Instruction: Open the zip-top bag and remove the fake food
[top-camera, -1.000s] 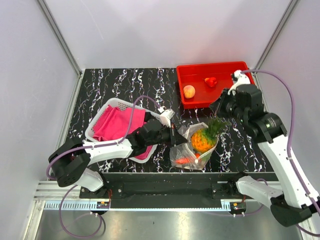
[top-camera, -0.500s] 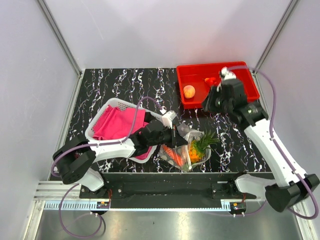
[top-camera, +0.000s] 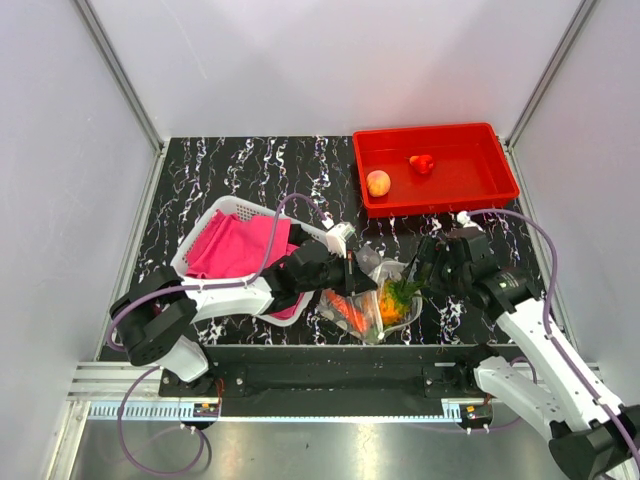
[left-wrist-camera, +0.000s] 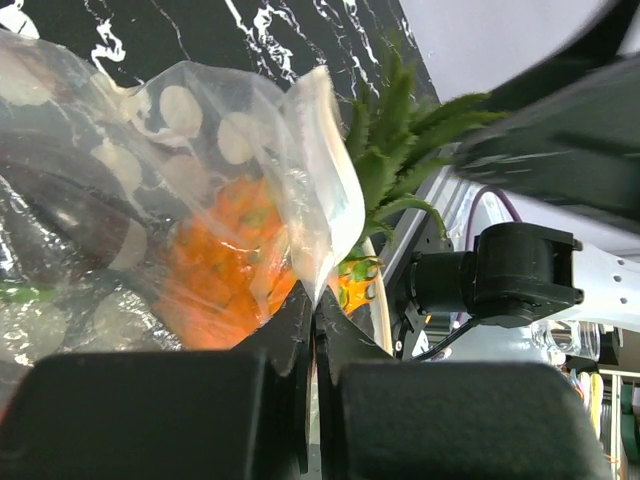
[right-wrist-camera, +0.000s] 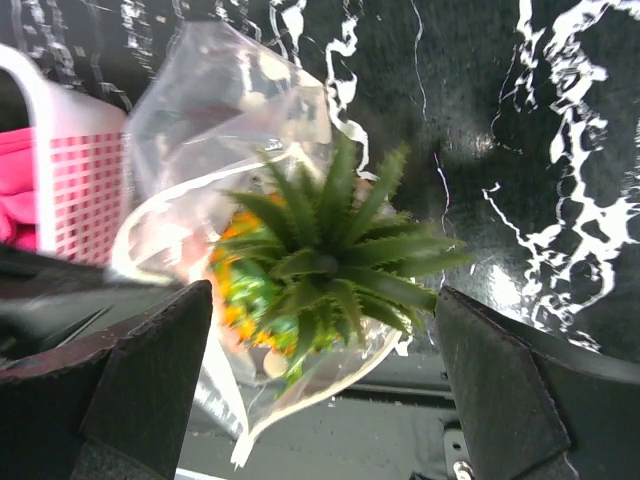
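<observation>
The zip-top bag (top-camera: 368, 300) lies near the table's front edge, clear with pale dots (left-wrist-camera: 200, 130). My left gripper (top-camera: 357, 281) (left-wrist-camera: 315, 295) is shut on the bag's edge. Inside are an orange pineapple (left-wrist-camera: 225, 265) and a carrot-like piece (top-camera: 345, 308). The pineapple's green crown (top-camera: 403, 291) (right-wrist-camera: 330, 250) sticks out of the bag's mouth (right-wrist-camera: 220, 110). My right gripper (top-camera: 420, 276) (right-wrist-camera: 322, 300) is open, with one finger on each side of the crown and no contact showing. A peach-orange fruit (top-camera: 378, 183) and a red piece (top-camera: 422, 163) lie in the red tray.
The red tray (top-camera: 440, 206) stands at the back right. A white mesh basket (top-camera: 222, 211) with pink cloth (top-camera: 235, 245) sits left of the bag, under my left arm. The table's front edge runs just below the bag.
My right arm came down from beside the red tray to the bag's mouth, and its jaws opened. The bag and pineapple shifted slightly left and lower while my left gripper kept hold.
</observation>
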